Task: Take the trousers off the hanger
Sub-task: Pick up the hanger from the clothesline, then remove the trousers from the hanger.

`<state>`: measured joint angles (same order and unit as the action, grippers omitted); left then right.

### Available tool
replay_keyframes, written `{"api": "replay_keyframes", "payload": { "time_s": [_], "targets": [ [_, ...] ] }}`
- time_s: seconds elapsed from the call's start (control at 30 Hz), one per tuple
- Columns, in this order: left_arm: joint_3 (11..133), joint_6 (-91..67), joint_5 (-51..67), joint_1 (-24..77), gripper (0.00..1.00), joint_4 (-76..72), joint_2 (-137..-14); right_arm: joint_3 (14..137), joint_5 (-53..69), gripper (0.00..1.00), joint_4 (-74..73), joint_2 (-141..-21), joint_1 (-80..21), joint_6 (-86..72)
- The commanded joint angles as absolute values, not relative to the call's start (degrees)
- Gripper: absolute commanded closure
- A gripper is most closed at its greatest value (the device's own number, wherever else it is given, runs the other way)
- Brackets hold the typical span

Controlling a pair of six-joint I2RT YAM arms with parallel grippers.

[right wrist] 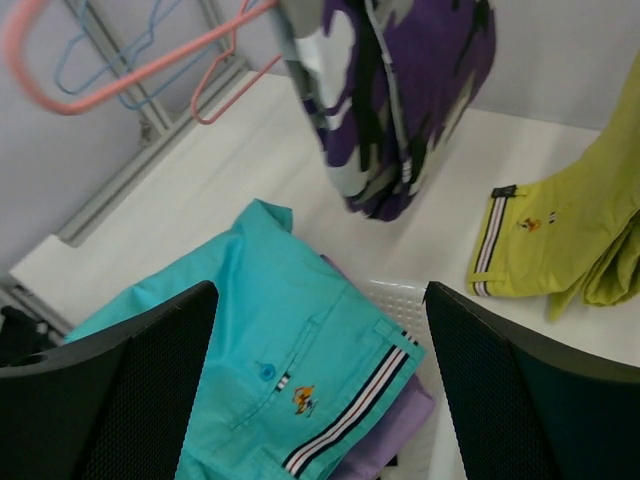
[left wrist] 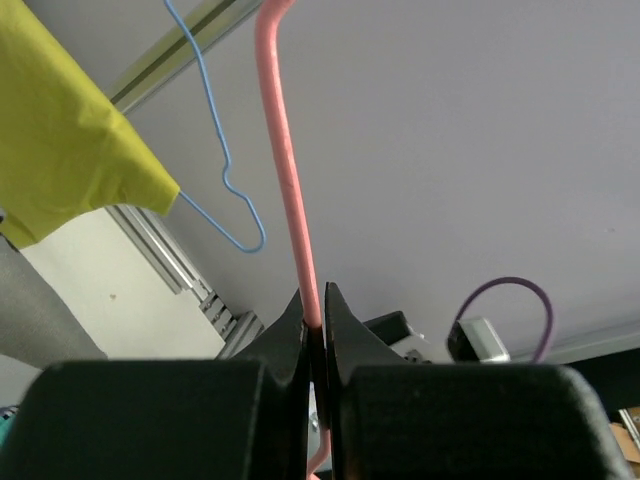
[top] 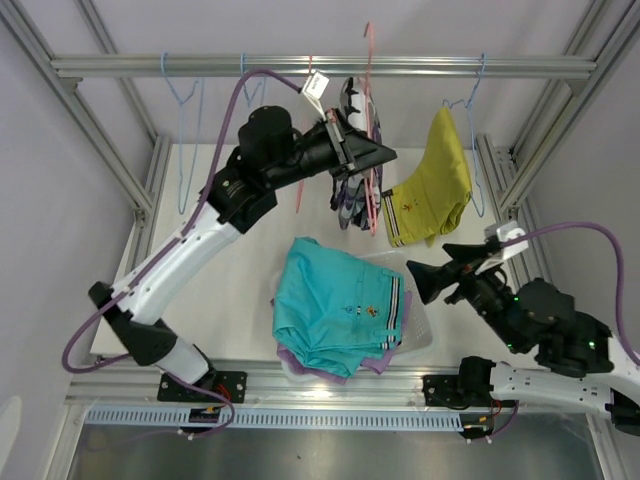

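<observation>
Purple-grey-white camouflage trousers (top: 350,195) hang on a pink hanger (top: 368,70), off the top rail. My left gripper (top: 385,153) is shut on the hanger's wire; the left wrist view shows the jaws pinched on the pink hanger (left wrist: 285,150). Mustard trousers (top: 435,180) with striped cuffs hang on a blue hanger (top: 478,90) to the right. Teal trousers (top: 335,305) lie on top of lilac ones (top: 385,358) in a white basket (top: 425,330). My right gripper (top: 430,275) is open and empty above the basket (right wrist: 318,290). The pink camouflage trousers are out of view.
Empty blue hangers (top: 185,110) hang on the left part of the rail (top: 120,66). Aluminium frame posts (top: 520,170) stand at both sides of the white table (top: 200,300). The right wrist view shows the purple trousers (right wrist: 400,90) and the mustard ones (right wrist: 570,230).
</observation>
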<state>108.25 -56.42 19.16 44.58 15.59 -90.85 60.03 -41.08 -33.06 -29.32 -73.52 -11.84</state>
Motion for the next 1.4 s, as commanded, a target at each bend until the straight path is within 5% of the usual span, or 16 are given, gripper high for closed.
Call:
{"api": "replay_keyframes", "payload": {
  "time_s": [0.0,0.5,1.37],
  "targets": [
    [104.36,-47.82,14.86,45.17,0.99,0.71,-81.31,57.40,-45.96,0.11,-23.13,-32.34,-73.39,-6.61],
    [90.62,-47.64,4.57,46.41,1.00,1.76,-69.00,53.53,-38.50,0.10,8.51,-49.04,-71.11,-0.26],
    [92.64,-45.70,3.16,46.41,1.00,5.45,-65.92,51.77,-15.92,0.10,17.67,-60.20,-54.05,-7.47]
  ]
}}
